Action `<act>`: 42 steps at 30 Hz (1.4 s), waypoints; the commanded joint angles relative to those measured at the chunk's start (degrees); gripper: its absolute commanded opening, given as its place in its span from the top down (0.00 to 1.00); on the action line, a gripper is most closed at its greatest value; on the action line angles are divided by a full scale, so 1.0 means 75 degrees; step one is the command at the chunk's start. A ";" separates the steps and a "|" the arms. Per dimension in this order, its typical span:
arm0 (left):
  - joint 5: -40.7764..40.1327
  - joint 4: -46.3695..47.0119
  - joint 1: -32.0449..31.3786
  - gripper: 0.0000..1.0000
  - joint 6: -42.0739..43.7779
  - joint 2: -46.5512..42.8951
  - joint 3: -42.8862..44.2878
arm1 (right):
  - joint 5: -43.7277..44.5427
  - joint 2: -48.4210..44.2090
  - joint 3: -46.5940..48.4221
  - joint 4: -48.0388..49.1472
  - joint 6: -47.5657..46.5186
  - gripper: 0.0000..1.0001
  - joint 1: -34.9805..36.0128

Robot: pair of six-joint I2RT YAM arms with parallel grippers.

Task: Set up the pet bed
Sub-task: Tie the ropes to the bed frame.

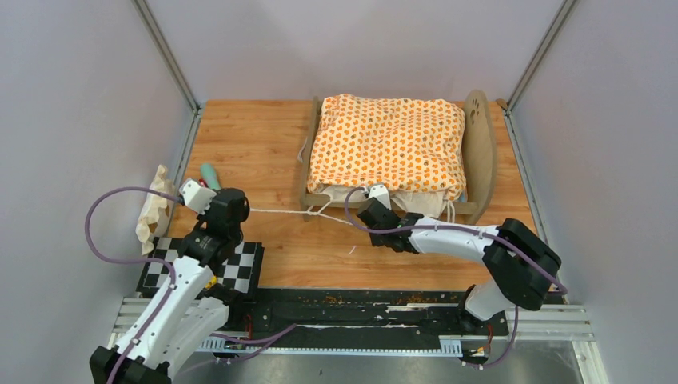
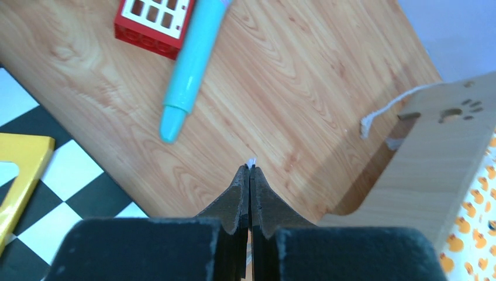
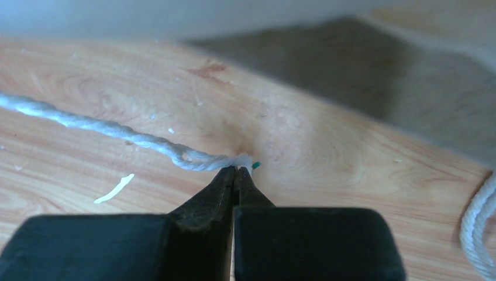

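The pet bed [image 1: 480, 152] stands at the back of the table, its light-wood end board [image 2: 433, 170] marked with a paw print. An orange-patterned cushion [image 1: 388, 144] lies on it. A white tie string [image 1: 280, 212] runs taut along the table from the bed's near left corner. My left gripper [image 1: 246, 210] is shut on its left end, and a white tuft [image 2: 251, 160] shows at the closed tips. To the right, in front of the bed, my right gripper [image 1: 357, 218] is shut on a white tie string [image 3: 193, 158] right at its end.
A turquoise pen [image 2: 190, 70] and a red block [image 2: 153, 23] lie left of the bed. A small white pillow [image 1: 156, 210] leans at the left wall. A checkerboard [image 1: 240, 268] and a yellow piece [image 2: 17, 175] are near the left arm. Another string loop [image 3: 476, 228] lies to the right.
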 commanded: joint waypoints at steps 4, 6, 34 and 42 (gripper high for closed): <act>-0.0474 0.0393 0.0684 1.00 0.0258 0.0451 -0.0138 | 0.0394 -0.0563 0.0083 -0.0682 0.0091 1.00 -0.0436; -0.0282 0.0621 0.0687 1.00 0.0139 0.0644 -0.0361 | 0.0272 -0.0934 0.0138 -0.0594 -0.0076 1.00 -0.0436; -0.0448 0.2049 0.0690 1.00 -0.1080 0.3090 -0.1845 | 0.1088 -0.2035 0.2796 0.0503 -0.2914 1.00 -0.0688; -0.0675 0.1389 0.0835 1.00 -0.1813 0.2775 -0.2001 | 0.1690 -0.1741 0.2822 0.0476 -0.2925 1.00 -0.1102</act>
